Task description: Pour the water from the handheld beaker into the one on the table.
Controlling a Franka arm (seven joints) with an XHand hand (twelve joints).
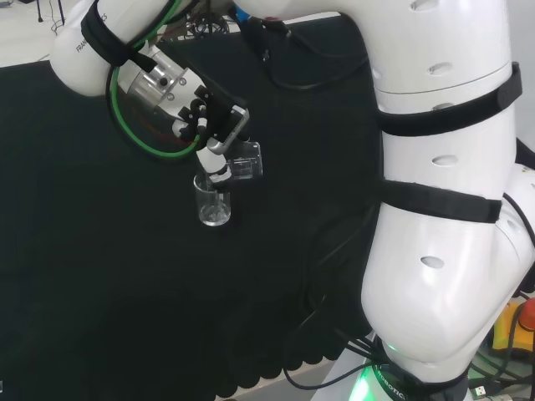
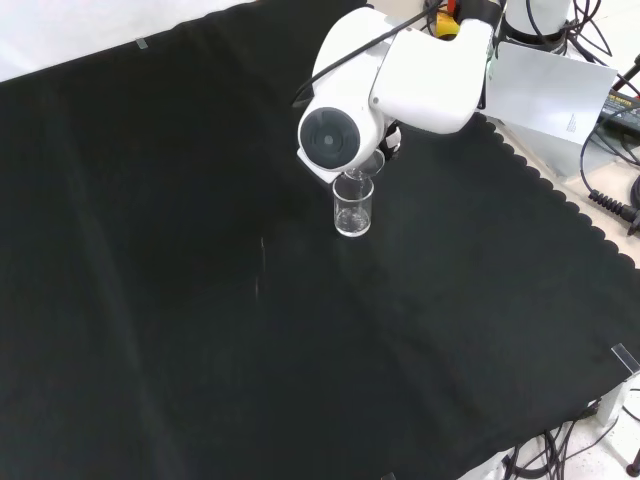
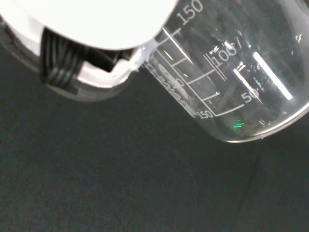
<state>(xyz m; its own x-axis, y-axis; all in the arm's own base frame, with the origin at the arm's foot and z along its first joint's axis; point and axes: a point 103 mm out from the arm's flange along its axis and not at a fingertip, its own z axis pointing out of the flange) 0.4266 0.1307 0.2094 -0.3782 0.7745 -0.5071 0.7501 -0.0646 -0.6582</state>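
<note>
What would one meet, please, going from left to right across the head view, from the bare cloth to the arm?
Black cloth → hand → upright beaker on the table → tilted handheld beaker → the arm's white links.

Black cloth (image 2: pixel 200 300) with scalloped edge covers the bench.

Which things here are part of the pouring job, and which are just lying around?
Part of the job:
robot hand
held beaker
standing beaker

Lying about:
cables
white panel
</note>
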